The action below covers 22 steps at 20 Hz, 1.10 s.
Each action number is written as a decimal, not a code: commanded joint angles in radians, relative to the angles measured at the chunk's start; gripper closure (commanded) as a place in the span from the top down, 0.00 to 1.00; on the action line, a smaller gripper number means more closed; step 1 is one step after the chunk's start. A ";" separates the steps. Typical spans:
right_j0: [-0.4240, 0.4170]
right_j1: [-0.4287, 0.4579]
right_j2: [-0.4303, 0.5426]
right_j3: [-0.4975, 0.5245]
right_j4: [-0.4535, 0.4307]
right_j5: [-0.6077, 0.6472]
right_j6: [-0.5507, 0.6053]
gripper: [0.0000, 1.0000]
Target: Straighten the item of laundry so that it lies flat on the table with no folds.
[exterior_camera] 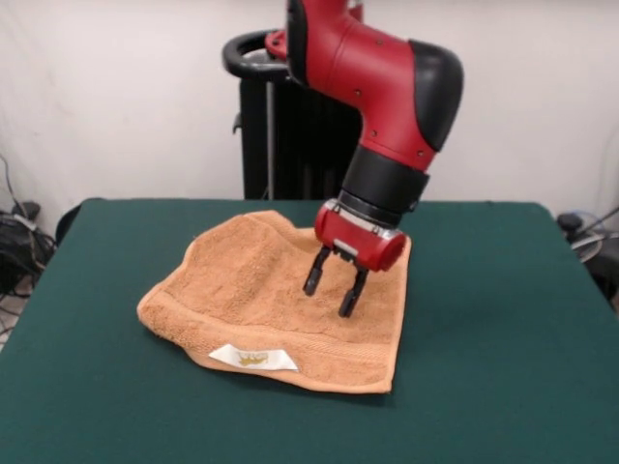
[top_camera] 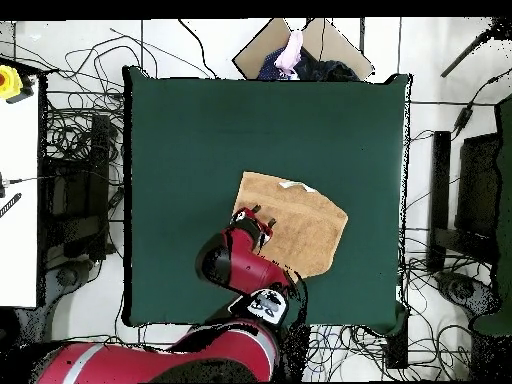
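Right, the arm [top_camera: 235, 265] covers one side of the towel [top_camera: 295, 235] from overhead, so that edge is hidden there. From the front, the towel [exterior_camera: 261, 300] sits mid-table, rumpled, with its far part humped up and a rolled fold along the near-left edge. The white label [exterior_camera: 253, 359] lies at the near hem. Whether the fingertips touch the cloth is hard to judge. The arm comes down from above, wrist tilted, and the gripper [exterior_camera: 332, 284] points down over the towel's right half, its two dark fingers [exterior_camera: 316, 272] parted with nothing between them. An open box of cloth items shows beyond the green table [exterior_camera: 503, 329].
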 commanded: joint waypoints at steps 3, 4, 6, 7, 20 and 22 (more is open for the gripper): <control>-0.127 -0.010 0.160 0.020 -0.051 0.104 0.160 1.00; -0.126 -0.009 0.157 0.019 -0.048 0.115 0.153 1.00; -0.136 -0.006 0.166 0.020 -0.050 0.121 0.152 1.00; -0.140 -0.005 0.169 0.021 -0.052 0.124 0.151 1.00; -0.142 0.073 0.183 -0.022 -0.032 0.186 0.118 1.00; -0.160 0.065 0.207 -0.011 -0.048 0.200 0.123 1.00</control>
